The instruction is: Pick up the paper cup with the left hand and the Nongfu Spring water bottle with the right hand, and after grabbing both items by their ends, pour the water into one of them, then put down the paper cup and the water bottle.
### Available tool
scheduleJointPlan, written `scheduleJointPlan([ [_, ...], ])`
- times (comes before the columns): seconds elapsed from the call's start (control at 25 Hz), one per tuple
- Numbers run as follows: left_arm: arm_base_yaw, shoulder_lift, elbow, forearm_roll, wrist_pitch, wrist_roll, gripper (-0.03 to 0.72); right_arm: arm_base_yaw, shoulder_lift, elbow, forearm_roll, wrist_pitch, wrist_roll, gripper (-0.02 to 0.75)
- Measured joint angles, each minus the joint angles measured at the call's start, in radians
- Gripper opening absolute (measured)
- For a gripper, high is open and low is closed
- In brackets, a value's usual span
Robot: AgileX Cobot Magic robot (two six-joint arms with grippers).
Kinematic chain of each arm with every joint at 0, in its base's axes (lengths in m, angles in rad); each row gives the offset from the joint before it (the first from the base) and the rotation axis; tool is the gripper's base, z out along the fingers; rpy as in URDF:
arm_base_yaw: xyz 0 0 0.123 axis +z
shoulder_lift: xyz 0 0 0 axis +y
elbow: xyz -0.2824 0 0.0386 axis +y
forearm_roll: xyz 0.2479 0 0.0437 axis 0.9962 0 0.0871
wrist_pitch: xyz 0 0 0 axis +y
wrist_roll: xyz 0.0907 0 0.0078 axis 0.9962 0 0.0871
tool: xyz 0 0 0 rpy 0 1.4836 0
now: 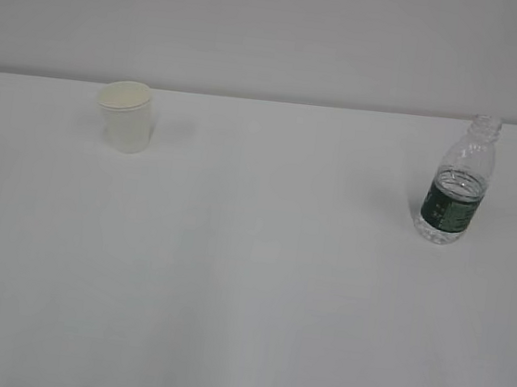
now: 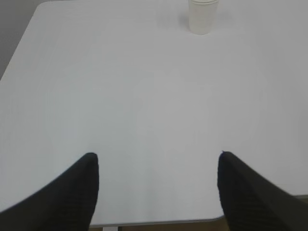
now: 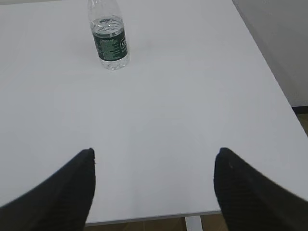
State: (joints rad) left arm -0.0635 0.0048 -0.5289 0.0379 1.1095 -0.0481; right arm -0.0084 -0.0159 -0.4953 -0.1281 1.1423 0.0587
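- The paper cup (image 1: 126, 116) stands upright on the white table (image 1: 247, 295), well apart from the water bottle (image 1: 456, 183), toward the left far side.
- The bottle stands upright too, with no cap, near the table's right far edge.
- The left gripper (image 2: 156, 166) is spread wide and holds nothing; the cup is far ahead of it.
- The right gripper (image 3: 154, 161) is also spread wide and empty, the bottle far ahead.
- The cup looks light and thin; a hard squeeze would probably crush it, so take it low on the wall, gently.
- The bottle seems soft and ribbed, partly filled with water (image 3: 110, 26); squeezing may spill it. Grip near the base.
- The dark green label (image 3: 110, 46) carries pale writing, too small to read.
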Motion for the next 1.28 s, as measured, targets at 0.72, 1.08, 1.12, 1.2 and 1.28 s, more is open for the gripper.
scheduleJointPlan([
  [0.72,0.000,0.000,0.000,0.000,0.000,0.000,0.519,0.000,0.000,0.000,0.000,0.000,0.000,0.573],
  [1.08,0.000,0.000,0.000,0.000,0.000,0.000,0.515,0.000,0.000,0.000,0.000,0.000,0.000,0.573],
  [1.12,0.000,0.000,0.000,0.000,0.000,0.000,0.515,0.000,0.000,0.000,0.000,0.000,0.000,0.573],
  [1.2,0.000,0.000,0.000,0.000,0.000,0.000,0.515,0.000,0.000,0.000,0.000,0.000,0.000,0.573],
  [1.28,0.000,0.000,0.000,0.000,0.000,0.000,0.514,0.000,0.000,0.000,0.000,0.000,0.000,0.573],
])
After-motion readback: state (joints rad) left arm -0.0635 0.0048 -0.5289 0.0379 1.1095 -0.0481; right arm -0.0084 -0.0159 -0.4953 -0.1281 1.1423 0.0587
